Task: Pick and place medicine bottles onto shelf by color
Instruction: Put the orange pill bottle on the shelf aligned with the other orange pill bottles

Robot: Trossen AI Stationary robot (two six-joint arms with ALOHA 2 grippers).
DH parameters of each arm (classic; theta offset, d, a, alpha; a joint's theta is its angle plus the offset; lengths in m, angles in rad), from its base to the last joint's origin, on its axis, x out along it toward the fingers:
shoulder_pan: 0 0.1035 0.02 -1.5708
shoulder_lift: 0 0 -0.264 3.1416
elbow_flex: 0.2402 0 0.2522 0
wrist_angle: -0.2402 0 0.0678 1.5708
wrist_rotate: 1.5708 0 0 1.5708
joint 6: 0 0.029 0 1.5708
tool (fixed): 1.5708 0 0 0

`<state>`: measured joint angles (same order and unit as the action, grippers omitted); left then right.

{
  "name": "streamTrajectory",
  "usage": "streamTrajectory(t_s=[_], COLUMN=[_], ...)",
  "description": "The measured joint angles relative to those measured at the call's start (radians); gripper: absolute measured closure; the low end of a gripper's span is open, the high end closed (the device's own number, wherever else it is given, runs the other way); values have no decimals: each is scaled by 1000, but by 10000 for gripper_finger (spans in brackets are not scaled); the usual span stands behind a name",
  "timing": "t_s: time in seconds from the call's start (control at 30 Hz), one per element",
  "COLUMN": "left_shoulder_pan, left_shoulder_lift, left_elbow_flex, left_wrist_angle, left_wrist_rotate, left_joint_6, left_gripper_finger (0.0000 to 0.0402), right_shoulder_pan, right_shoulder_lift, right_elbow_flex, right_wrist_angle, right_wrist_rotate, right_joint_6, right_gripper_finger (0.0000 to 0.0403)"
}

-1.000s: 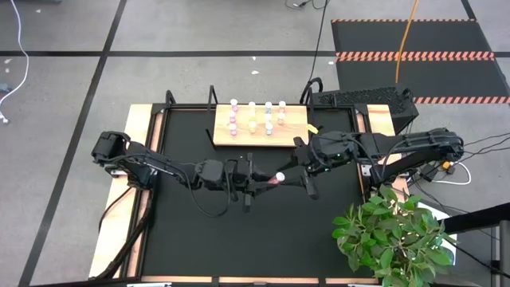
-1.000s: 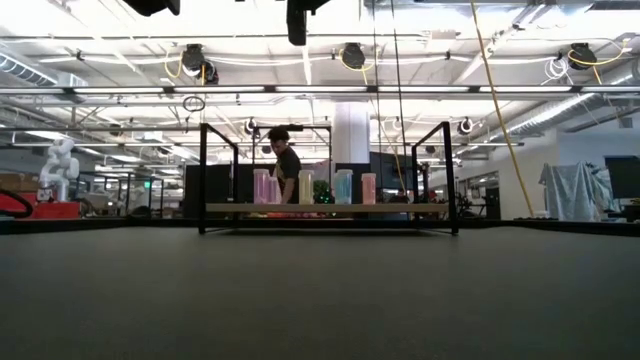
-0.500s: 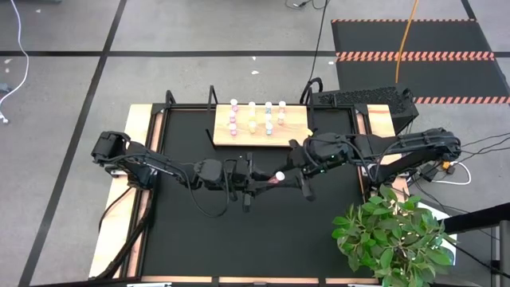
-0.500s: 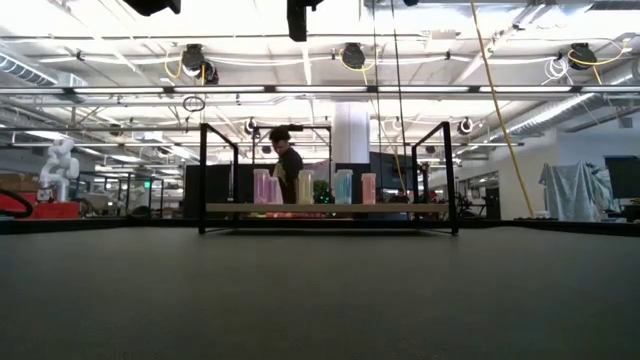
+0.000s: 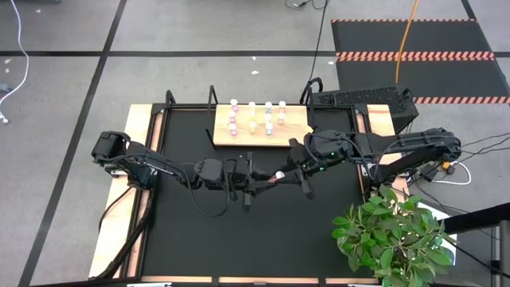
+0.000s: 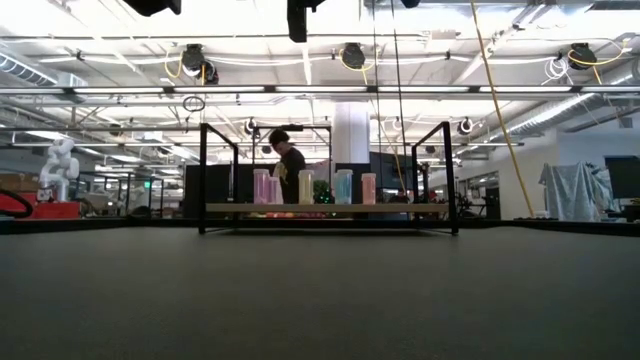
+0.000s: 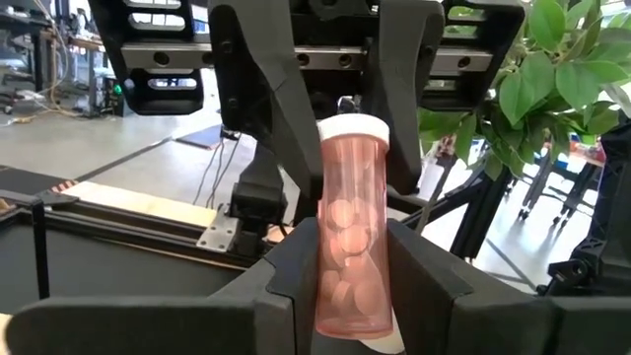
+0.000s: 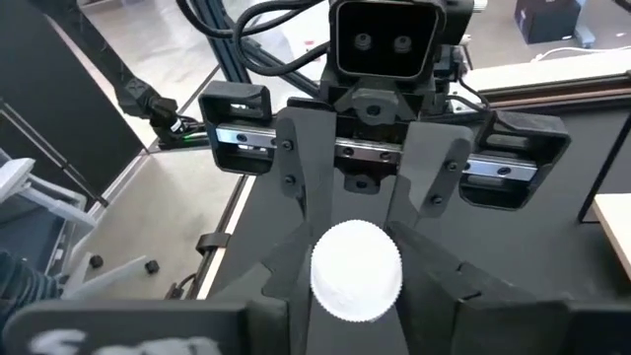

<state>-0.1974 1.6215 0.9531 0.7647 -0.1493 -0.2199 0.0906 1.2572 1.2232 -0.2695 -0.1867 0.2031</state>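
Observation:
My left gripper is shut on a pink medicine bottle with a white cap, above the middle of the black table. My right gripper is shut on the bottle's cap end. Its fingers stand on either side of the bottle's cap. The light-wood shelf stands at the table's far edge. Several pink, yellow, blue and pale bottles stand upright on it in rows. They also show in the low view. My left gripper pinches the bottle's lower body, near its base, between its two fingers. The fingers come level from the table's left and lie along the bottle. The bottle sticks out past the fingertips, cap end toward my right gripper, lifted clear of the table.
A potted plant overhangs the table's near right corner. A black box sits at the far right, beside the shelf. The shelf's black brackets rise at its ends. A person stands in the room behind the shelf.
My right gripper has moved a little toward the table's left, up to the bottle's cap end, and its fingers have now closed on it. My left gripper holds the bottle nearly still.

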Motion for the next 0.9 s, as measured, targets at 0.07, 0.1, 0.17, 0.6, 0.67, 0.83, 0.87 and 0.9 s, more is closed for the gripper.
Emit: streamTrajectory(t_s=[0.07, 0.1, 0.17, 0.6, 0.67, 0.83, 0.87, 0.9], left_shoulder_pan=[0, 0, 0, 54, 72, 130, 143, 153], left_shoulder_lift=[0, 0, 0, -2, -27, -166, -196, -226], left_elbow_flex=[0, 0, 0, 0, 0, 0, 0, 2], left_wrist_angle=[0, 0, 0, -81, -156, -447, -505, -565], left_wrist_rotate=[0, 0, 0, -18, -17, -18, -28, -50], left_joint_6=[-14, -16, -17, -91, -104, -133, -141, -151], left_gripper_finger=[298, 297, 292, 91, 61, 20, 18, 18], right_shoulder_pan=[0, 0, 0, -82, -117, -265, -298, -332], right_shoulder_lift=[0, 0, 0, 0, 0, 17, 27, 42], right_elbow_flex=[0, 0, 0, 0, 0, 0, 0, 0], right_wrist_angle=[-4, -6, -10, -95, -118, -176, -194, -214], right_wrist_rotate=[0, 0, 1, 4, 2, 3, 3, 3], right_joint_6=[0, 1, 0, -35, -80, -199, -229, -264], right_gripper_finger=[304, 304, 301, 297, 293, 293, 293, 293])
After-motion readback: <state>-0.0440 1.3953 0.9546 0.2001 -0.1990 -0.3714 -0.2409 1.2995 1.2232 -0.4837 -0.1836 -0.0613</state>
